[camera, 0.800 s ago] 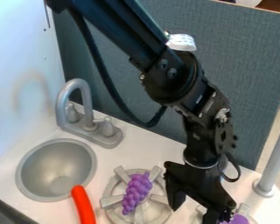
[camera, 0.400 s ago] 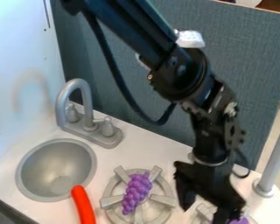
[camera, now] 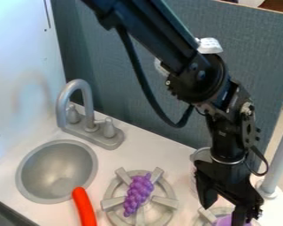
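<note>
You are viewing one black gripper [camera: 223,216], jaws hanging wide, close by one partly hidden purple toy [camera: 223,221] at a grey burner [camera: 207,215], any off-centre lowering risking a snag against its raised metalwork.

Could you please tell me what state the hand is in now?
Hand: open, fingers apart, near the purple object at the bottom edge; whether they touch cannot be told.
</note>
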Tool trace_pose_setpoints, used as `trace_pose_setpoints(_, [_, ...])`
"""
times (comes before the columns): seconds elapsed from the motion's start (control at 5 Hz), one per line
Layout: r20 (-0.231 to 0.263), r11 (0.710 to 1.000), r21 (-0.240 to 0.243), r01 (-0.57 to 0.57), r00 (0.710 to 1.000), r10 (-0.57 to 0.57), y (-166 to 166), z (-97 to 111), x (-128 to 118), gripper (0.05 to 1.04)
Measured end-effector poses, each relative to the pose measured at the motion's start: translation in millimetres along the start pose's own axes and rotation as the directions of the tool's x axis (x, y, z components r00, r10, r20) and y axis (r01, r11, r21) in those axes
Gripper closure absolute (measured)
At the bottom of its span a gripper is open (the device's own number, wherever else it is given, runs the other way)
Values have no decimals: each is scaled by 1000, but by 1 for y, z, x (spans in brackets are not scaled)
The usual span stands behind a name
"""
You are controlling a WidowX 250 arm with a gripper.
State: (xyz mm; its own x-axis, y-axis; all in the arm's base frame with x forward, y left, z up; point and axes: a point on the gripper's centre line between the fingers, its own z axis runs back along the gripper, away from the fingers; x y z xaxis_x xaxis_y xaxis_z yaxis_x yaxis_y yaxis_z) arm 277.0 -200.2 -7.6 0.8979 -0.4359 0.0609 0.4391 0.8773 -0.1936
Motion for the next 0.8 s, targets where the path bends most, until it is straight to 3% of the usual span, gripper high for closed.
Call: trace_pose_setpoints(0.8, [-41, 999, -33, 34, 999, -35, -14, -34, 9, 83])
